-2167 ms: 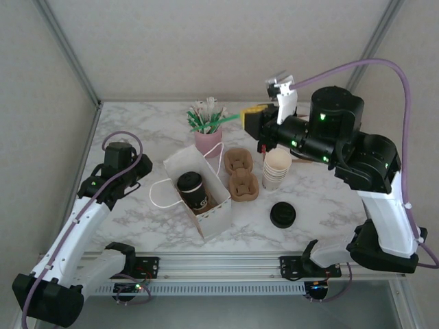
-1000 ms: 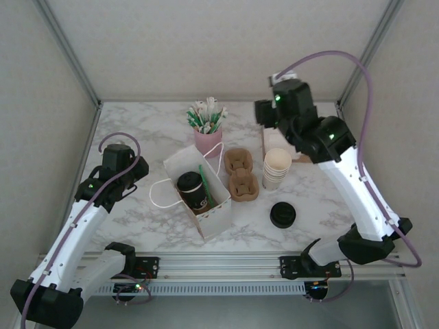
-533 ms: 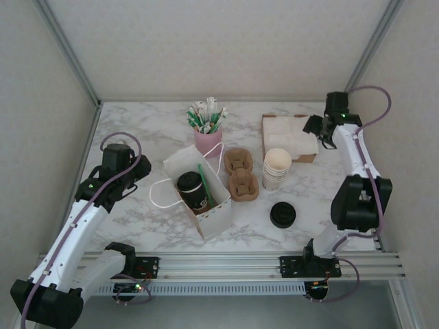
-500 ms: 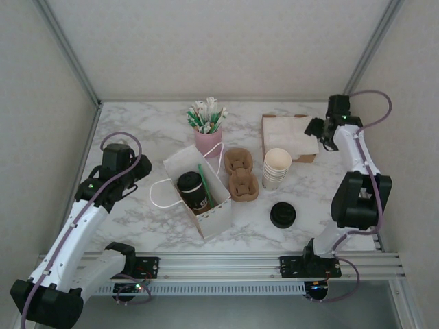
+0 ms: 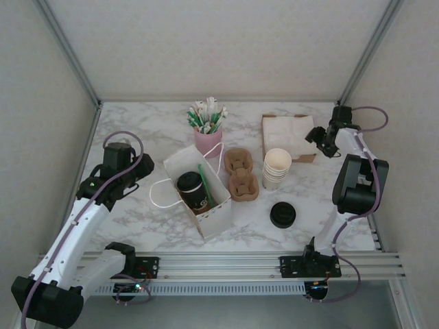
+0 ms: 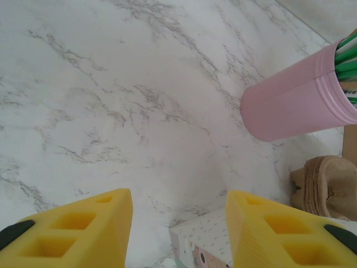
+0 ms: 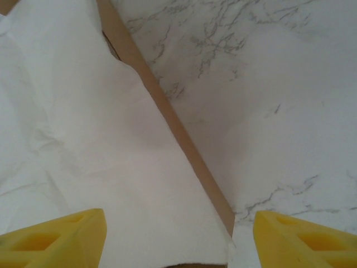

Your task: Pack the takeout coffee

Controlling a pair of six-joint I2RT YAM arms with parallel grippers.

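Observation:
The takeout coffee (image 5: 191, 190), a cup with a black lid, stands inside the open white paper bag (image 5: 214, 218) at mid-table. A thin green stick (image 5: 204, 181) leans in the bag beside it. My left gripper (image 5: 139, 168) sits just left of the bag. In the left wrist view its yellow fingers (image 6: 83, 223) stand open, high over the marble, with the bag's corner (image 6: 203, 243) between them and nothing gripped. My right gripper (image 5: 319, 137) hovers at the right edge of the napkin tray (image 5: 264, 140). It stands wide open (image 7: 178, 215) over the white napkins (image 7: 83, 139).
A pink cup of wrapped sticks (image 5: 208, 133) stands behind the bag. Brown pulp cup carriers (image 5: 241, 174) lie right of the bag, then a stack of lidless cream cups (image 5: 276, 168). Loose black lids (image 5: 282, 214) lie nearer the front. Frame posts stand at both back corners.
My right arm has swung from above the pink cup to the far right and come down over the napkin tray. The green stick now lies in the bag. My left arm has barely moved.

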